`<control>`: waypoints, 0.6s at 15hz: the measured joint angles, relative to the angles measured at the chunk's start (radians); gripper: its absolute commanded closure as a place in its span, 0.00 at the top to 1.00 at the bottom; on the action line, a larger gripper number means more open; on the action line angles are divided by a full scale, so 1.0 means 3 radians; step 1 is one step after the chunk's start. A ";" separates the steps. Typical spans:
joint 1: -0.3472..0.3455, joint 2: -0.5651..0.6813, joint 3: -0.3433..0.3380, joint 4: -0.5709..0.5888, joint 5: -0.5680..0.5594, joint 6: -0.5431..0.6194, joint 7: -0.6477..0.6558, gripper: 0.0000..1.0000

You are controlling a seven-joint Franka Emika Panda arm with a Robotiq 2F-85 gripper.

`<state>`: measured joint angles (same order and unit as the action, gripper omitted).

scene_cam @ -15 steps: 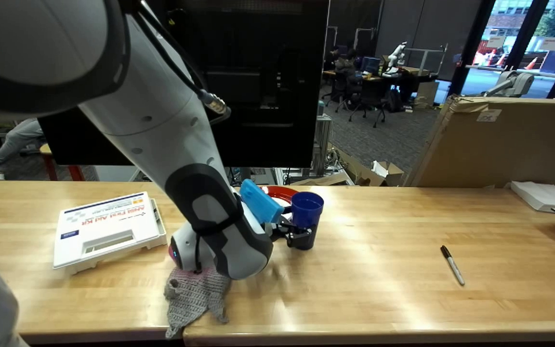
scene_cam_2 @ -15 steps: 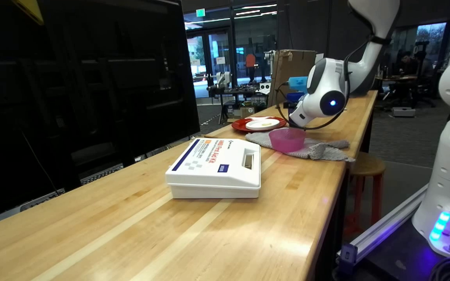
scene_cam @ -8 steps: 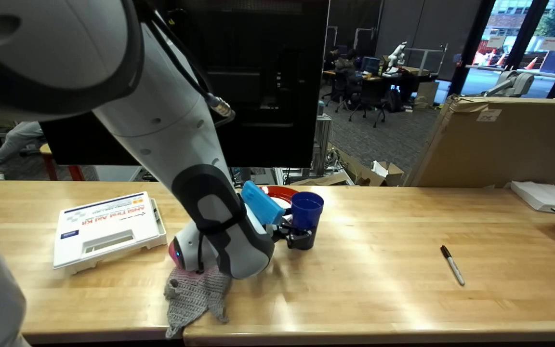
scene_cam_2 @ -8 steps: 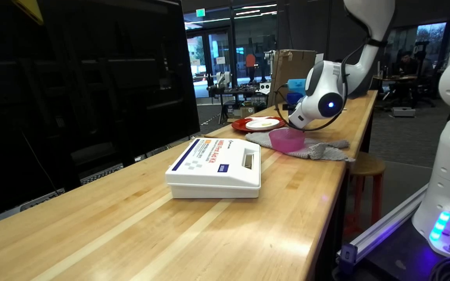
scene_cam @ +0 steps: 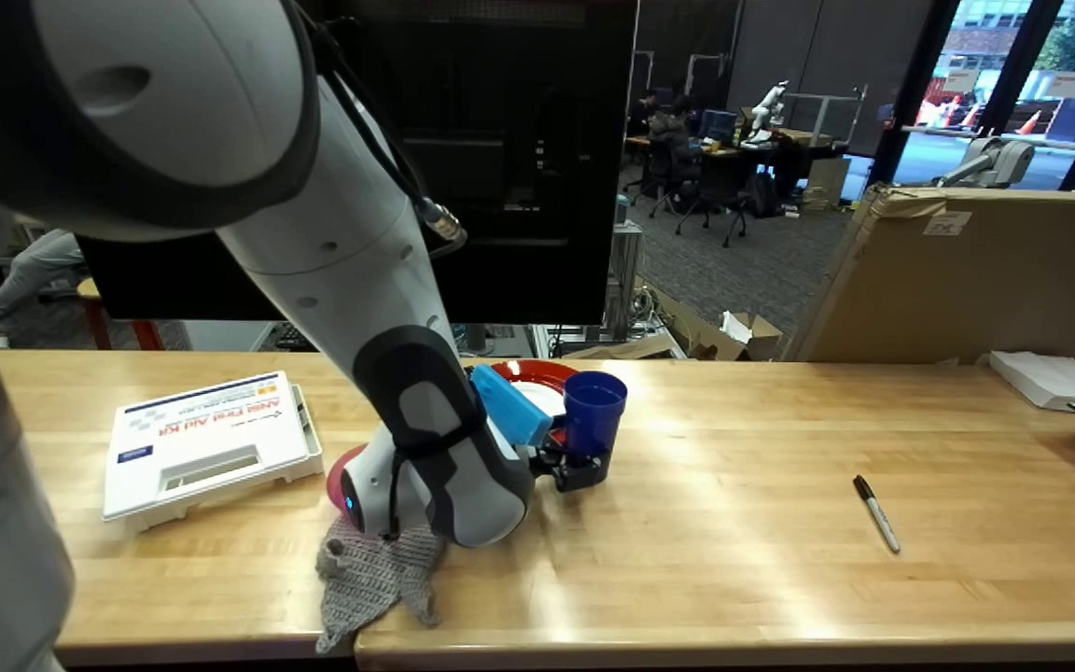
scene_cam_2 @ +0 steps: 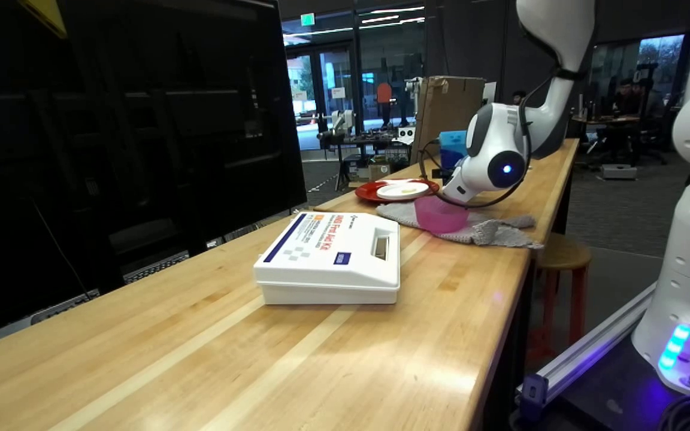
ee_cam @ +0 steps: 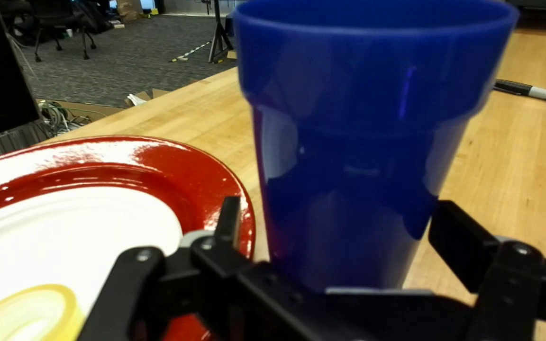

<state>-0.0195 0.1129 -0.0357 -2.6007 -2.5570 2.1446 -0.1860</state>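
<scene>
Spread fingers [ee_cam: 462,246] straddle the blue cup [ee_cam: 358,180] (gap toward the plate rim [ee_cam: 206,175]).

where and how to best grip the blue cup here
Probably the lower wall of the blue cup, coming in roughly level from the side the wrist view shows: it stands upright and tapers below a wider rim band, the open fingers flank that narrower part, and the red plate lies left of it there.

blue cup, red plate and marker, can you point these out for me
Blue cup [ee_cam: 358,156]: wrist view, middle of its outer wall.
Red plate [ee_cam: 204,182]: wrist view, on its glossy rim.
Marker [scene_cam: 878,516]: in an exterior view, on its grey barrel.
</scene>
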 measured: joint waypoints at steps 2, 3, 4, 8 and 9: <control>0.0000 0.0044 0.0000 -0.0001 -0.0041 -0.0015 0.0025 1.00; 0.0000 0.0064 0.0000 -0.0006 -0.0059 -0.0025 0.0034 1.00; 0.0000 0.0085 0.0000 -0.0007 -0.0078 -0.0034 0.0047 1.00; 0.0003 0.0145 0.0005 -0.0009 -0.0141 -0.0123 0.0065 1.00; 0.0009 0.0144 0.0014 0.0004 -0.0141 -0.0136 0.0058 1.00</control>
<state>-0.0168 0.1562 -0.0314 -2.5995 -2.5994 2.1038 -0.1686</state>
